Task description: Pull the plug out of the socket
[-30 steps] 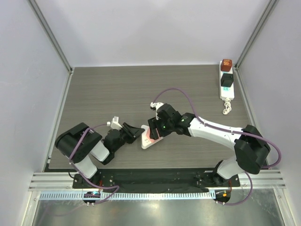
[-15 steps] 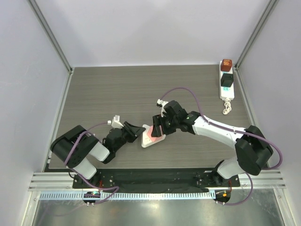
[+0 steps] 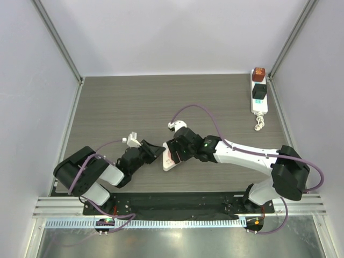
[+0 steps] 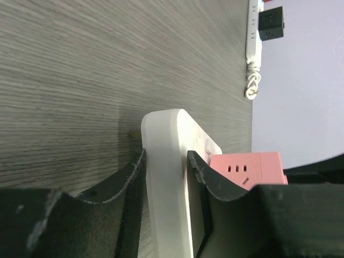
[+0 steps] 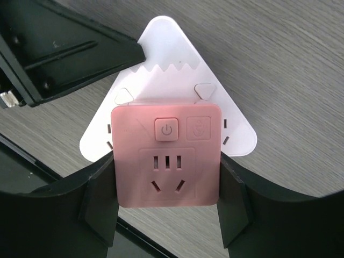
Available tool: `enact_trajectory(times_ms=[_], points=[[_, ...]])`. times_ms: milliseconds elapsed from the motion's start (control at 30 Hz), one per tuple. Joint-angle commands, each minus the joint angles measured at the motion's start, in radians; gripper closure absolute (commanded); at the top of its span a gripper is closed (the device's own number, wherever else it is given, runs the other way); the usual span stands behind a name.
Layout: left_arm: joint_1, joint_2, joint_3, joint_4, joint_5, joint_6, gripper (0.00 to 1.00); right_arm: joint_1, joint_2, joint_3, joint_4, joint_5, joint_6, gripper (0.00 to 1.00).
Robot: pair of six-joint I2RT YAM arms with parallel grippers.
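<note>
Tabletop (image 3: 134,107), left gripper (image 4: 167,158) clamps white plate (image 5: 167,43), right gripper (image 5: 166,196) (shifted left) grips pink plug (image 5: 166,156).

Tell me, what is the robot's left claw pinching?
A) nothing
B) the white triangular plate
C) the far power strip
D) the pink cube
B: the left wrist view shows the left gripper shut on the white triangular plate; the pink cube sits in the right gripper.

Seen from above, the right gripper (image 3: 174,153) covers most of the white triangular plate (image 3: 166,165). In the left wrist view the top edge cuts off the power strip (image 4: 252,32), and one of the left fingers (image 4: 215,185) hides part of the pink block (image 4: 252,167).
</note>
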Motion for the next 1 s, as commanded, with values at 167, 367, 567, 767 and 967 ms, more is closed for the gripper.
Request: enact_trajectory(times_ms=[167, 367, 567, 767, 967], points=[[-0.014, 0.0, -0.036, -0.245, -0.093, 0.104, 1.0, -0.148, -0.11, -0.017, 0.06, -0.033, 0.02, 0.99], [-0.019, 0.001, -0.018, -0.208, -0.001, 0.152, 1.0, -0.14, -0.125, -0.108, 0.12, -0.054, -0.043, 0.99], [-0.02, -0.094, -0.019, -0.219, 0.066, 0.161, 0.67, -0.14, -0.205, -0.253, 0.276, -0.095, -0.102, 0.99], [-0.02, -0.215, 0.071, -0.381, 0.172, 0.181, 0.41, -0.14, -0.282, -0.364, 0.365, -0.134, -0.178, 0.99], [-0.02, -0.128, 0.157, -0.376, 0.279, 0.169, 0.37, -0.14, -0.285, -0.378, 0.392, -0.169, -0.186, 0.99]])
